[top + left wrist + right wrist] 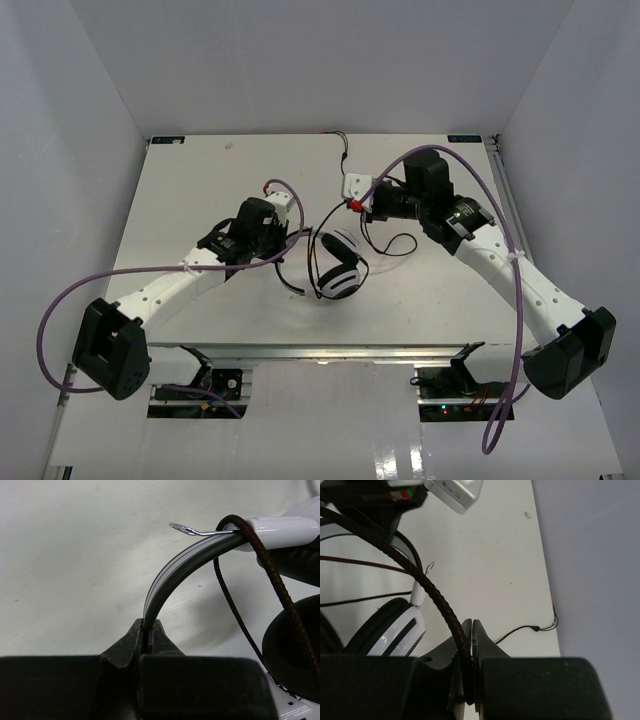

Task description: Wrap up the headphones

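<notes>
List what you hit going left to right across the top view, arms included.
left arm base → left end effector, shut on the headband → headphones → right end effector, shut on the cord → right arm base

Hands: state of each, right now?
Left hand: closed on the thin black-and-white headband of the white over-ear headphones.
Right hand: closed on their long thin braided black cord.
</notes>
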Tool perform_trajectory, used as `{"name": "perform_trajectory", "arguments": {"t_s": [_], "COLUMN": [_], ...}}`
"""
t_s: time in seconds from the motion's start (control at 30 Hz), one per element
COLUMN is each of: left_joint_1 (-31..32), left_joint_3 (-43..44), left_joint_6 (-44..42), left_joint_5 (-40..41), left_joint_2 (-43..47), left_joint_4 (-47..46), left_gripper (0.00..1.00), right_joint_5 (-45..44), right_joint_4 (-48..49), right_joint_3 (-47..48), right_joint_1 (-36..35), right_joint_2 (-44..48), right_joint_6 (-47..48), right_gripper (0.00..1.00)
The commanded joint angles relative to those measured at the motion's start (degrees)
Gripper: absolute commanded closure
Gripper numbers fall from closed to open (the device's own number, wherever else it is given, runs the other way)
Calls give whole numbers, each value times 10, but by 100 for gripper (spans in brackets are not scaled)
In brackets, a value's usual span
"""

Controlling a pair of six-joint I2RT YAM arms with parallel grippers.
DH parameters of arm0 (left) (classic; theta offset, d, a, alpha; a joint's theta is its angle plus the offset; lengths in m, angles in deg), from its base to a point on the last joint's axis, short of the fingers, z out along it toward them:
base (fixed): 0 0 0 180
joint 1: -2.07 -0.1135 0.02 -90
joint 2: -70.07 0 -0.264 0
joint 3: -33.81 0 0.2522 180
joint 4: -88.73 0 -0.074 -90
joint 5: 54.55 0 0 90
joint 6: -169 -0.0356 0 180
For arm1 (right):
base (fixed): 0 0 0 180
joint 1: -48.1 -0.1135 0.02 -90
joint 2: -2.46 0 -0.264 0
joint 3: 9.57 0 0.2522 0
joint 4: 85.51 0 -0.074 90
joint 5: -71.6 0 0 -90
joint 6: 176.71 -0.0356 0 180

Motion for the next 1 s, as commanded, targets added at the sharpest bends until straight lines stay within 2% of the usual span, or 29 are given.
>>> {"name": "perform_trajectory", "arguments": {"t_s": [0.0, 0.17, 0.3, 0.43, 0.63, 0.97], "left_joint_1": [40, 61, 64, 64, 64, 63], "left_joint_3": [1, 2, 15, 24, 29, 162], "left_joint_6": [36, 54, 58, 53, 58, 51], "left_joint_5": [-60, -81, -71, -43, -42, -38], "left_joint_2": [100, 174, 213, 215, 203, 196], "left_joint_4": [-55, -39, -17, 12, 23, 68], "left_gripper": [100, 100, 100, 100, 100, 100], "right_joint_5": [-50, -70, -24, 43, 71, 101], "right_joint_4": [119, 144, 159, 187, 205, 214], "right_joint_3": [-43, -53, -54, -78, -78, -102], "right_joint_1": [-1, 43, 93, 112, 122, 176], "right_joint_2": [-11, -42, -45, -21, -12, -85], "right_joint_6": [-76, -135, -190, -214, -236, -284], "right_gripper": [91, 92, 92, 92, 92, 92]}}
